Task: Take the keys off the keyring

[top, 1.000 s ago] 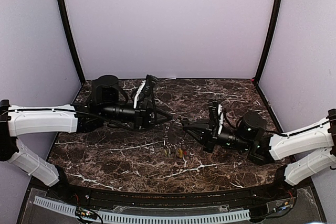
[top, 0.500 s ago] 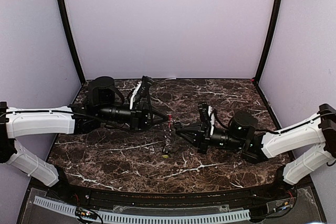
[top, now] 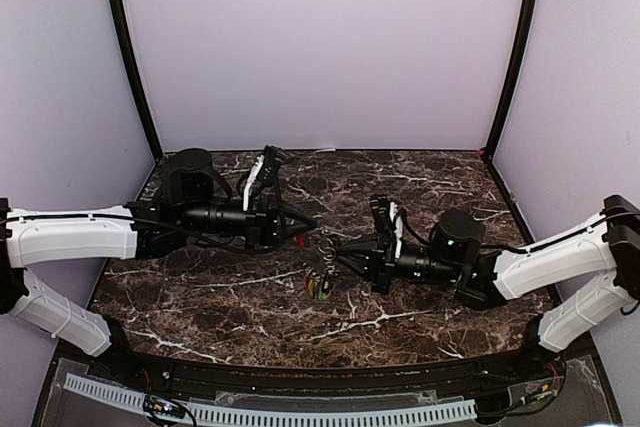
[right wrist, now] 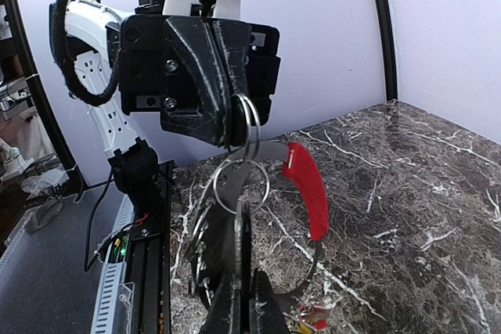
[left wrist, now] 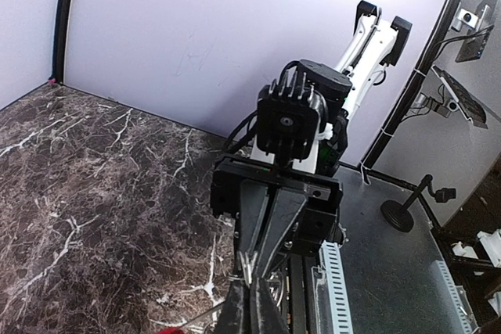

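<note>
The keyring point(right wrist: 308, 185), a grey metal band with a red segment, is held in the air above the table point(top: 440, 182), just between the two gripper tips, and is seen in the top view as a small glint near the table's middle point(top: 325, 242). Thin wire rings point(right wrist: 243, 181) are threaded on its grey end, and the keys point(top: 322, 286) are hung below it in a small bunch with yellow and red heads, low over the dark marble surface; whether they touch it cannot be told. In the right wrist view only red and yellow bits of them are seen at the bottom edge point(right wrist: 311, 321). The left gripper point(right wrist: 232, 137) is reached in from the left with its fingers pressed together at the grey end of the keyring, where a wire loop is seen coming out of the tip; whether the band itself or only the loop is pinched cannot be told. The right gripper point(right wrist: 239, 303) is pointed at it from the opposite side, its fingers closed tight on a thin metal piece point(right wrist: 239, 228) that is linked to the wire rings. The two tips are brought almost nose to nose, as is shown in the left wrist view, where the left fingers point(left wrist: 235, 312) are met head-on by the right gripper point(left wrist: 256, 260).
</note>
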You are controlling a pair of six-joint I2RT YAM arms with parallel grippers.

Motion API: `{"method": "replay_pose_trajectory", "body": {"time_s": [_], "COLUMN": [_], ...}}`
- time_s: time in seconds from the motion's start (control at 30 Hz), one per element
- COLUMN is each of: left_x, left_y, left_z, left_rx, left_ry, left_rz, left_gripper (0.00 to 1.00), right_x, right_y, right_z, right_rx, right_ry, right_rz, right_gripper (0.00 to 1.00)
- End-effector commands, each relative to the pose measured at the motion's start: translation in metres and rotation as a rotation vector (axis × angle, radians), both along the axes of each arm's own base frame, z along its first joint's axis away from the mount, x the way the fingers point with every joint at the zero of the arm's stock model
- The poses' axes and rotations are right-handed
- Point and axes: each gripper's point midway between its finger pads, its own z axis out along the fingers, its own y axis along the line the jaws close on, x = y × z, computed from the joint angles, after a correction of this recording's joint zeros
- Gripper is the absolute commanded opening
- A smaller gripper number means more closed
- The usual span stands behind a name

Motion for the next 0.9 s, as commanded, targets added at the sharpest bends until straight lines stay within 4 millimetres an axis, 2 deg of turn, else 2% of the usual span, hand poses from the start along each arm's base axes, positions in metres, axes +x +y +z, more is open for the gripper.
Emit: {"method": "replay_pose_trajectory", "body": {"time_s": [0.0, 0.53, 0.87], "left_x": [0.008, 0.027, 0.033], "left_y": [0.011, 0.02, 0.021], "left_z": [0.037, 0.033, 0.029], "left_rx": [-0.09, -0.066, -0.047], "left_ry": [-0.132, -0.152, -0.15], "left_rz": [0.08, 0.217, 0.247], "left_gripper": [0.0, 0.0, 0.0], "right_x": [-0.004, -0.006, -0.006], "right_y": [-0.003, -0.012, -0.019], "right_z": [-0.006, 0.001, 0.017], "right_rx": [-0.015, 0.008, 0.047], "right_ry": [0.025, 0.023, 0.006], "right_rz": [-0.008, -0.032, -0.052], "right_gripper": [0.0, 0.0, 0.0]}}
